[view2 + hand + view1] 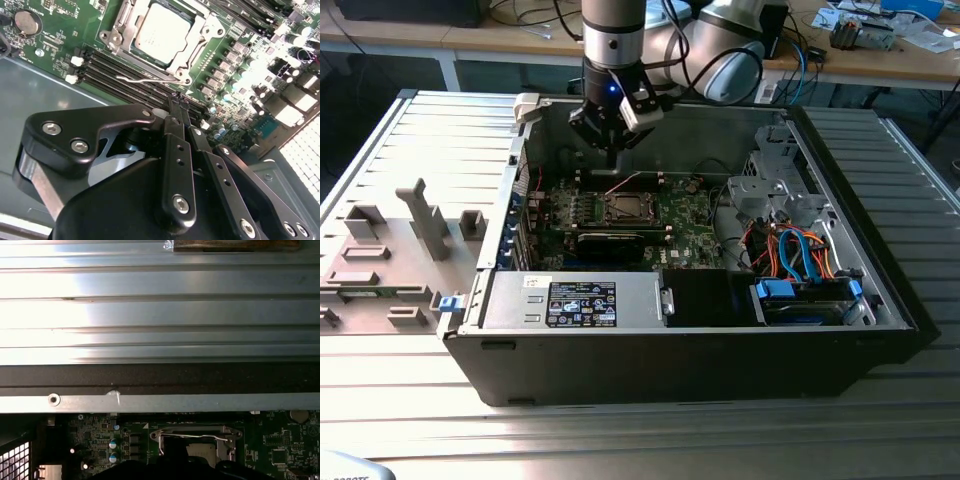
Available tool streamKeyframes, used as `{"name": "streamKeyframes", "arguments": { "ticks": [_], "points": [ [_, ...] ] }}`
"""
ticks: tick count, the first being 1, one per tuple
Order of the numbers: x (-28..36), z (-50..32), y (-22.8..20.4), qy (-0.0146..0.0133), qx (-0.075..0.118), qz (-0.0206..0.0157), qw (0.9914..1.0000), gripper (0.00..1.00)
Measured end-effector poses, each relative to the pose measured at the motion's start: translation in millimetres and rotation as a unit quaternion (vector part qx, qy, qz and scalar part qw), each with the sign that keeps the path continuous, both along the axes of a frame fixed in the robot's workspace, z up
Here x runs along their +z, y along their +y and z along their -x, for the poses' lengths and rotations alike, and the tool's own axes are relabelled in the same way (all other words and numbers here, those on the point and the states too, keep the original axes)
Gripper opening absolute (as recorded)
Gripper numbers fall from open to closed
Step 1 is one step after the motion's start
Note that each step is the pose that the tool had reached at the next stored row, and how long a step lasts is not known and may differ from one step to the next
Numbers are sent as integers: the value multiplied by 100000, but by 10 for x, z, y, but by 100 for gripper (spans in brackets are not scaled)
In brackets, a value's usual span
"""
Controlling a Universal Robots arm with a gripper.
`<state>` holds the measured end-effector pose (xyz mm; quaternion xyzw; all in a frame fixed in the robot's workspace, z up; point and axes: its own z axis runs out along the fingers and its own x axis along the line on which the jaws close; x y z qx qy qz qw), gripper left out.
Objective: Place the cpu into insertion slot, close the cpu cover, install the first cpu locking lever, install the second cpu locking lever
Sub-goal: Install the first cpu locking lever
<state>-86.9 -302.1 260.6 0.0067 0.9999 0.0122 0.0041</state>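
The cpu (162,30), a silver-grey square, sits in the insertion slot (623,208) on the green motherboard (55,45). The cpu cover (200,37) lies down around it as a silvery frame. A thin wire locking lever (142,78) runs along the socket's side nearest my gripper, its hooked end over the black memory slots. My gripper (177,100) hangs just above that lever, shut with nothing between its black fingers. In the exterior view the gripper (611,155) hovers over the board's far edge, behind the socket. The first wrist view shows the socket (195,440) with the lever (200,436) across it.
The open computer case (520,200) walls the board in, its metal rim (160,402) close by. A labelled power supply (580,302) lies in front, blue cables (800,250) and a drive cage (765,185) to the exterior view's right. Grey fixtures (425,215) stand outside the case.
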Motion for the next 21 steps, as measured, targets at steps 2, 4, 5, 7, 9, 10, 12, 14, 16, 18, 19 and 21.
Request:
{"name": "streamKeyframes", "arguments": {
  "ticks": [2,4,5,7,9,10,12,14,16,18,19,21],
  "points": [
    [0,-29,0,1,-1,3,100000,11],
    [0,-50,0,1,-5,2,100000,11],
    [0,-63,0,0,-5,1,100000,11],
    [0,-90,0,2,-5,5,100000,11],
    [1,-109,0,9,-4,9,100000,11],
    [0,-112,0,0,-6,-1,100000,11],
    [0,-114,0,1,-8,4,100000,11],
    [0,-119,0,0,-5,2,100000,11],
    [-1,-119,0,2,-3,4,100000,11],
    [-5,-119,0,0,-1,0,100000,11],
    [-6,-119,0,4,-3,5,100000,11],
    [-11,-119,0,1,-3,4,100000,11]
  ]
}}
